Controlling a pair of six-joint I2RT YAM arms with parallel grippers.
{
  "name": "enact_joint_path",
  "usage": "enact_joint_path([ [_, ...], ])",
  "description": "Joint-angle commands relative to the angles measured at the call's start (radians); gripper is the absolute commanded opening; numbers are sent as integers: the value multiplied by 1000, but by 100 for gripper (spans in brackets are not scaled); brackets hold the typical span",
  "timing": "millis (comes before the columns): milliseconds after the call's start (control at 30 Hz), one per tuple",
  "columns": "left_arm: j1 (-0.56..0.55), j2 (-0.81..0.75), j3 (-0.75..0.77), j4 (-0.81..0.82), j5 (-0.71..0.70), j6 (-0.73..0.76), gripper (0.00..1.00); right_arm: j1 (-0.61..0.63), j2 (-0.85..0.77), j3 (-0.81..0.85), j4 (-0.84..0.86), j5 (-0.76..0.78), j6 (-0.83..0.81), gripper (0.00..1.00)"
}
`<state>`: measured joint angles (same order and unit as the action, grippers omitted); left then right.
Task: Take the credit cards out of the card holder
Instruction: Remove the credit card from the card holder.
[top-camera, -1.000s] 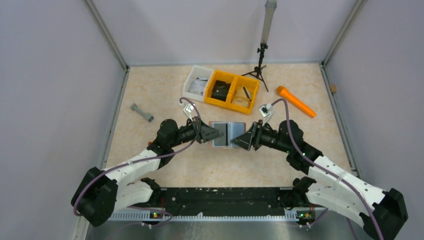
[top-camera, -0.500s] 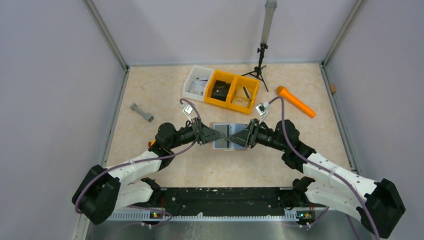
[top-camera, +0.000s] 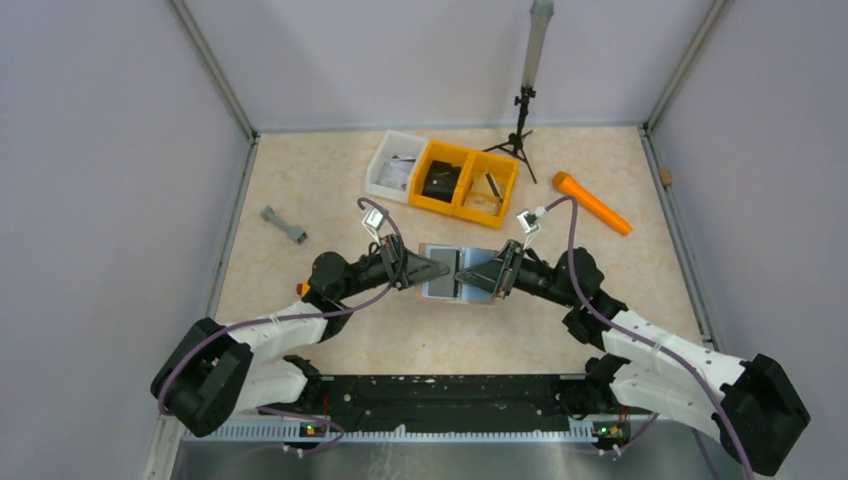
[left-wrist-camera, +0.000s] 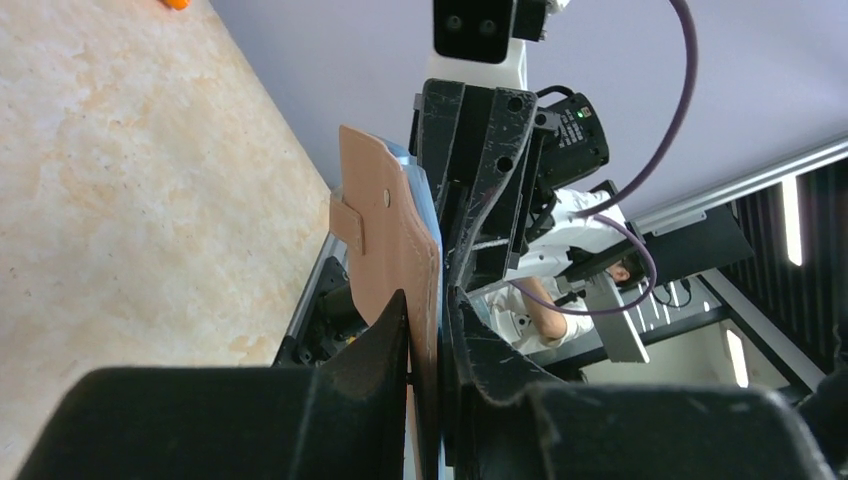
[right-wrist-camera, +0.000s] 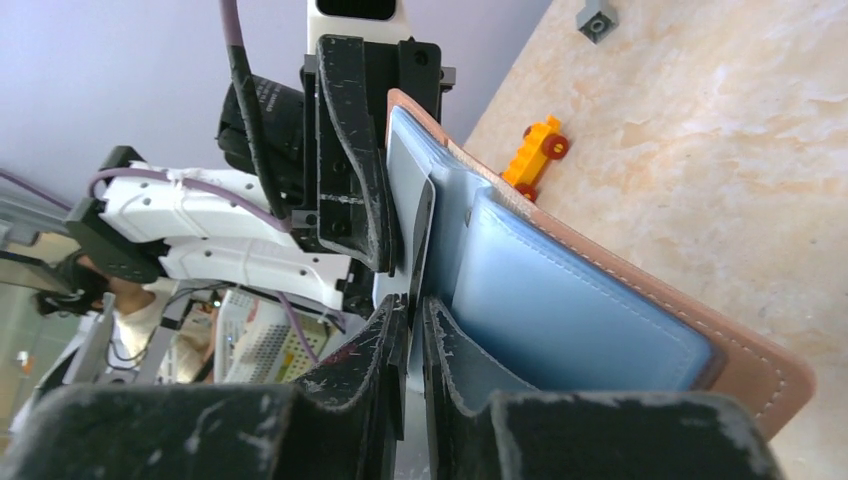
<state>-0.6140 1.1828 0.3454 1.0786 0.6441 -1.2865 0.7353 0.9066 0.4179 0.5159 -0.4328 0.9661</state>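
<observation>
So the surface (top-camera: 330, 180) is boxed in by pale walls on the left, back and right, with the arm bases along the near edge. The most open room is the bare strip between the card holder (top-camera: 457, 271) and the bases, plus the left-hand side. The card holder sits about dead centre, opened out with its blue-grey inside facing up, hanging between both arms. It's not touching the surface. The left gripper (left-wrist-camera: 425, 312) has its jaws clamped on the reddish-brown flap, right by the little tab. The right gripper (right-wrist-camera: 411, 312) has its jaws squeezed nearly together on the edge of the black credit card (right-wrist-camera: 421, 232), which pokes out of a blue pocket. Just behind the holder is a row of bins, so not much room that way. Farther back, a small black tripod (top-camera: 519, 125) stands near the back wall. An orange torch-shaped thing (top-camera: 592, 203) lies off behind the right arm, and a grey dumbbell-shaped piece (top-camera: 284, 225) is well out to the left. A yellow and orange toy brick (right-wrist-camera: 536, 150) sits right beside the left arm. Contents: the white bin (top-camera: 381, 166) has some mixed bits I can't make out, the left yellow bin (top-camera: 428, 168) holds a black object, and the right yellow bin (top-camera: 506, 184) has a thin dark stick.
</observation>
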Motion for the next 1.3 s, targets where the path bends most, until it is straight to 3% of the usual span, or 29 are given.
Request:
enact_joint_path([
  [0, -28, 2, 13, 135, 30, -27, 15, 15, 21, -20, 178, -51, 73, 12],
  [67, -29, 6, 15, 137, 34, -28, 17, 14, 30, -24, 200, -55, 84, 10],
  [133, -30, 9, 15, 143, 39, -31, 22, 13, 32, -24, 187, -45, 86, 0],
  [400, -28, -9, -9, 160, 30, -44, 41, -36, -38, -62, 90, -1, 96, 0],
  [500, -28, -5, -12, 165, 30, -49, 38, -50, -61, -73, 84, -7, 102, 0],
  [667, -24, -8, -33, 181, 5, -55, 12, -63, -80, -79, 61, -15, 101, 0],
  [967, 1, -1, -56, 253, -2, -99, 12, -90, -114, -101, 30, -25, 100, 0],
  [1267, 29, -8, -68, 254, -2, -103, 3, -113, -141, -119, 14, -35, 96, 0],
])
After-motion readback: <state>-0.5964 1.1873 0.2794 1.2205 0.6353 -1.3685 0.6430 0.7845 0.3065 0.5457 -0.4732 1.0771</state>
